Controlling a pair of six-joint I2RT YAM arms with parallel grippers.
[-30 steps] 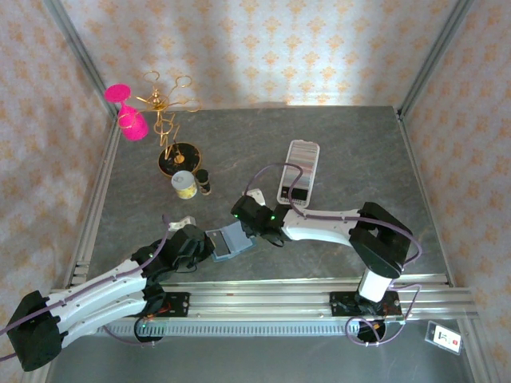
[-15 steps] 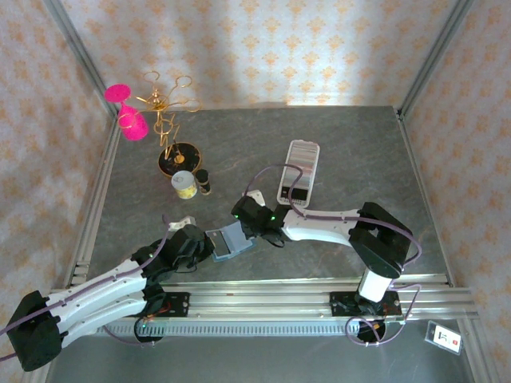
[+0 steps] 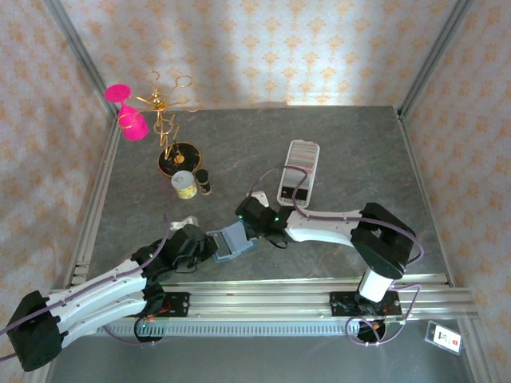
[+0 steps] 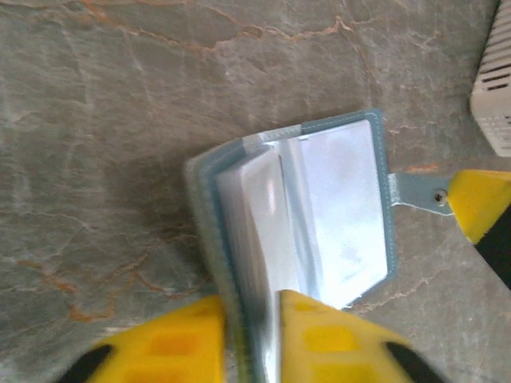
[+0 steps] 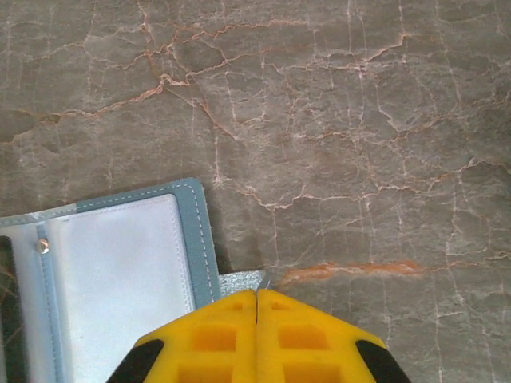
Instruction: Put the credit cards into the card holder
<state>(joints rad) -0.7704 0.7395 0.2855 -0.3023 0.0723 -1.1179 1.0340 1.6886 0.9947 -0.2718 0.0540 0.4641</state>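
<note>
Left end effector [image 4: 251, 307], at the open card holder's [image 4: 339, 199] 9 o'clock edge, straddles its sleeves [image 4: 263, 223] with fingers slightly apart; whether they grip, I cannot tell. Loose, the holder could flop shut. Right end effector [image 5: 256, 297], pressed together at 2 o'clock, pinches the clasp tab [image 4: 415, 191]; a tug might drag it. Credit cards [image 3: 296, 180] sit in the tray [image 3: 304, 144] at 1 o'clock, count unreadable.

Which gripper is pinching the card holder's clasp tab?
The right gripper, shut on the clasp tab of the card holder; the left gripper instead straddles the holder's inner leaves.
</note>
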